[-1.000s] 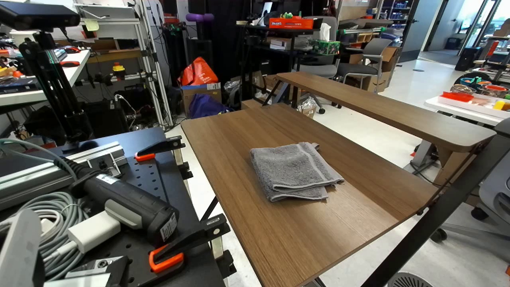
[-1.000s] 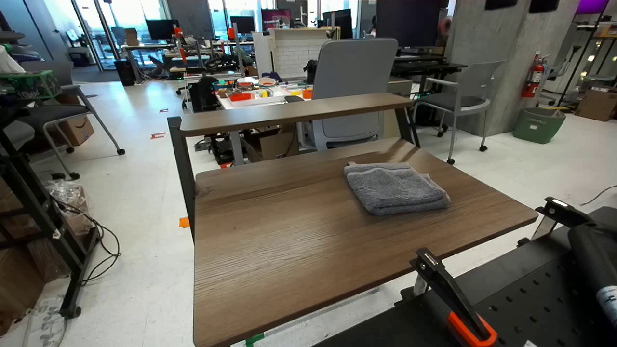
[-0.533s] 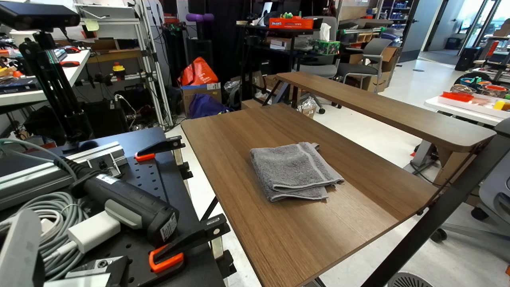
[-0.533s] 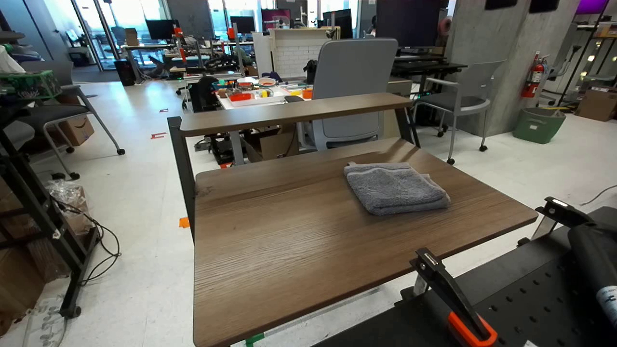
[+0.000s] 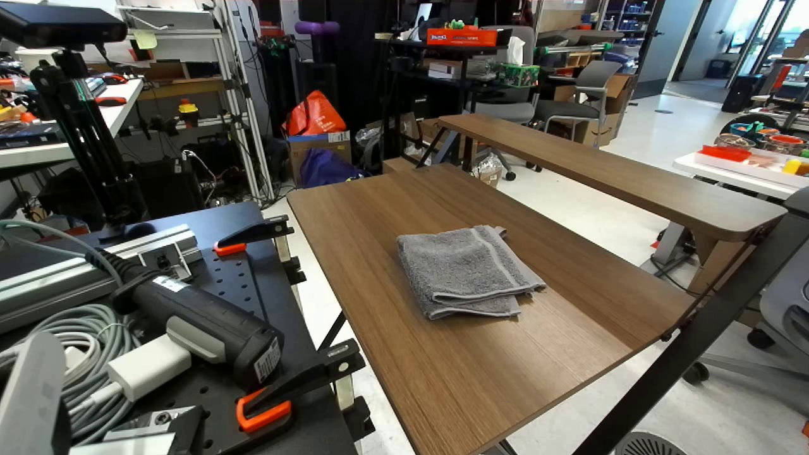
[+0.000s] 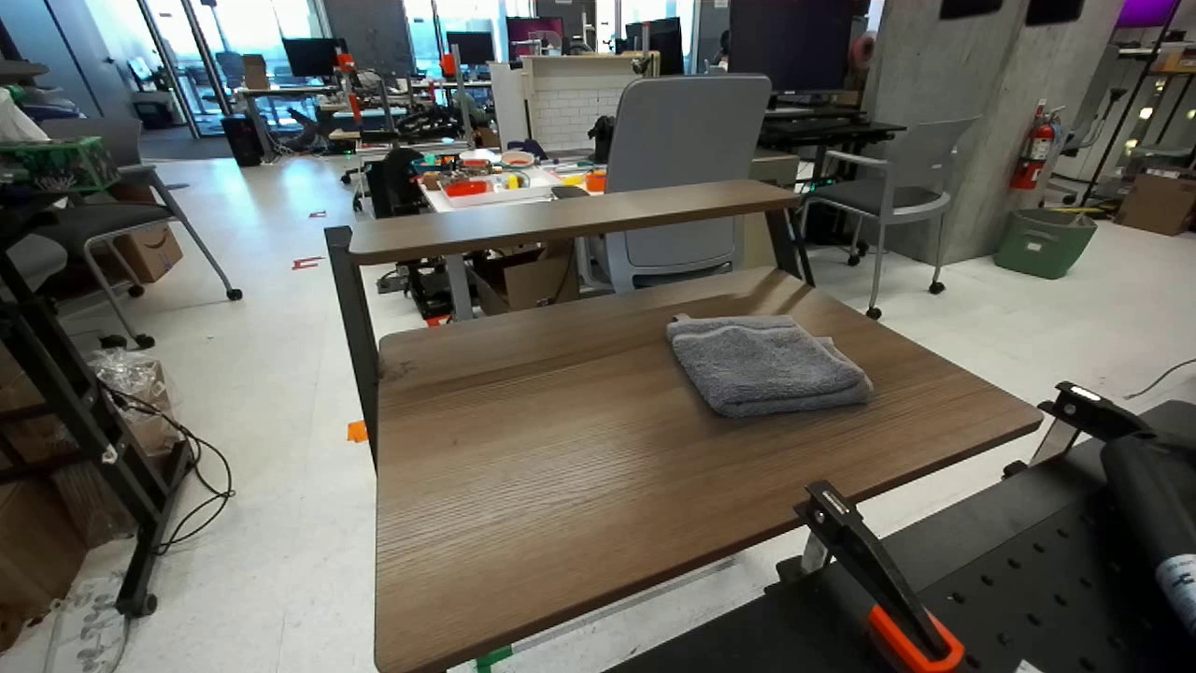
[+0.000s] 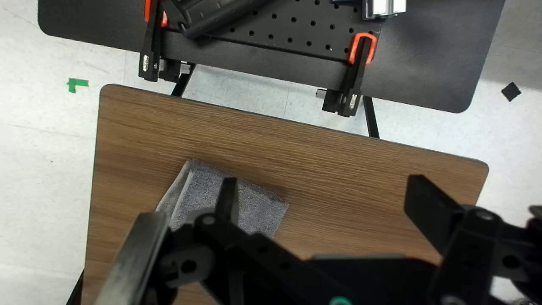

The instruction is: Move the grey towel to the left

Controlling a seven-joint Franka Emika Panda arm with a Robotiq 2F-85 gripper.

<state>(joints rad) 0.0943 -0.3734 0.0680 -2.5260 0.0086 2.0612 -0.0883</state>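
Observation:
The grey towel lies folded flat on the brown wooden table. It also shows in an exterior view, on the table's right part there. In the wrist view the towel is at the lower left, partly hidden behind the left finger. My gripper is open and empty, its fingers wide apart. It is above the table and apart from it; the left finger overlaps the towel in the picture, the right finger shows over bare wood. The gripper and arm are out of view in both exterior views.
A raised wooden shelf runs along one long side of the table. Along the opposite side, across a gap, stands a black bench with two orange-handled clamps jutting toward the table. A black tool and coiled cables lie on that bench.

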